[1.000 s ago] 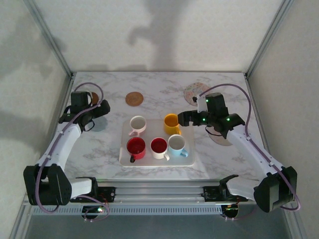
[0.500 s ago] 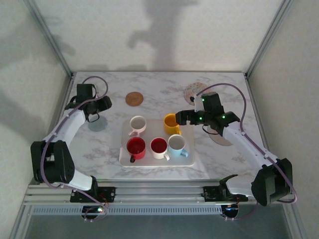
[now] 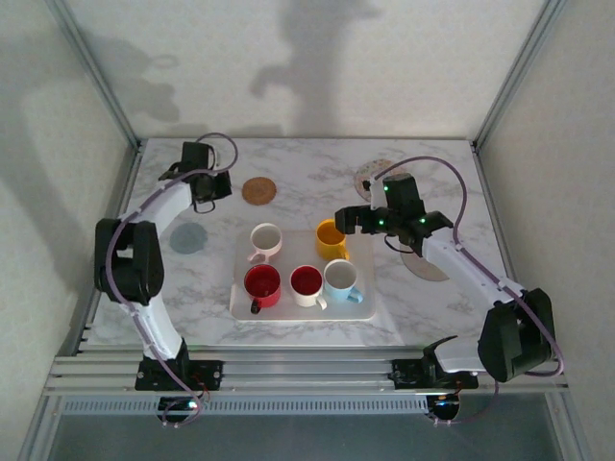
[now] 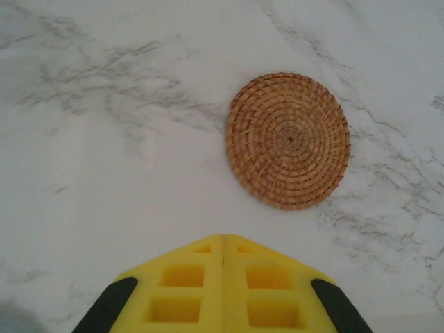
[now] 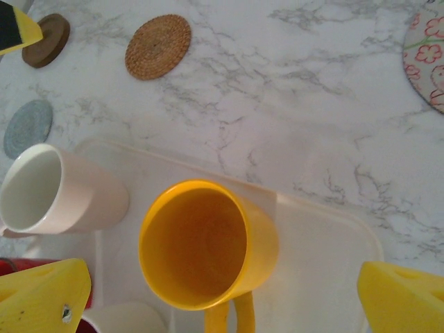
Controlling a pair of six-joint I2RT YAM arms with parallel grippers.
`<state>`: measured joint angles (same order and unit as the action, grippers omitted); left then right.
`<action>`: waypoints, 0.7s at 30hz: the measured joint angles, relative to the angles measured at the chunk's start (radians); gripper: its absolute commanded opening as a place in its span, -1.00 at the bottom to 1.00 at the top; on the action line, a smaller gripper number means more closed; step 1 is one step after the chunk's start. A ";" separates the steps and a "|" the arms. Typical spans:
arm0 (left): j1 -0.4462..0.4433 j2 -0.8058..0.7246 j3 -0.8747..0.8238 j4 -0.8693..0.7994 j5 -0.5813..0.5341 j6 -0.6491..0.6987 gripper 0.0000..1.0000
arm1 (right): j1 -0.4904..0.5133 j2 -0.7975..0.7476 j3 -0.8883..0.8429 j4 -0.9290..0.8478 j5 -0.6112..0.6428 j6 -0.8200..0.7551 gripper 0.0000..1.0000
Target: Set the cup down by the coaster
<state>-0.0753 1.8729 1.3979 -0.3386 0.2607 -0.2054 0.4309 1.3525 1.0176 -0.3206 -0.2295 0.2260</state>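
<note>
A yellow cup (image 5: 201,243) stands upright at the back right of a white tray (image 3: 370,309), handle towards the wrist camera. My right gripper (image 5: 223,277) hovers over it, open, one yellow finger on each side and neither touching; from above, the right gripper (image 3: 348,221) sits just right of the yellow cup (image 3: 330,234). A round woven coaster (image 4: 288,141) lies on the marble beyond the tray. My left gripper (image 4: 223,239) is shut on nothing, its tip a little short of that coaster; from above, the left gripper (image 3: 221,186) is left of the woven coaster (image 3: 258,190).
The tray also holds a white cup (image 3: 265,240), a red cup (image 3: 261,284), a white cup with red inside (image 3: 307,282) and a pale blue cup (image 3: 341,279). Other coasters: grey (image 3: 187,238), dark brown (image 5: 45,40), floral (image 3: 373,175).
My left gripper has shut and swung right and a little back, close to the woven coaster. My right gripper has edged left over the yellow cup, still open.
</note>
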 measured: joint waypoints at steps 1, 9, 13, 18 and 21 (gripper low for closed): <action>-0.009 0.024 0.026 -0.003 0.000 0.001 -1.00 | 0.000 0.003 0.002 0.006 0.008 0.003 0.98; -0.054 0.190 0.214 -0.011 -0.003 0.011 -1.00 | 0.000 0.011 0.004 0.059 0.080 0.026 0.99; -0.063 0.288 0.315 -0.035 -0.003 0.015 -1.00 | 0.000 0.032 0.009 0.074 0.105 0.029 0.99; -0.077 0.402 0.425 -0.074 -0.004 0.023 -1.00 | 0.000 0.050 0.011 0.082 0.129 0.029 0.98; -0.095 0.456 0.480 -0.097 -0.013 0.027 -1.00 | 0.000 0.052 0.011 0.092 0.149 0.029 0.98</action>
<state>-0.1699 2.3287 1.8774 -0.4355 0.2474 -0.1783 0.4313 1.4044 1.0286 -0.2283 -0.0807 0.2550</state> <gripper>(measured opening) 0.034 0.992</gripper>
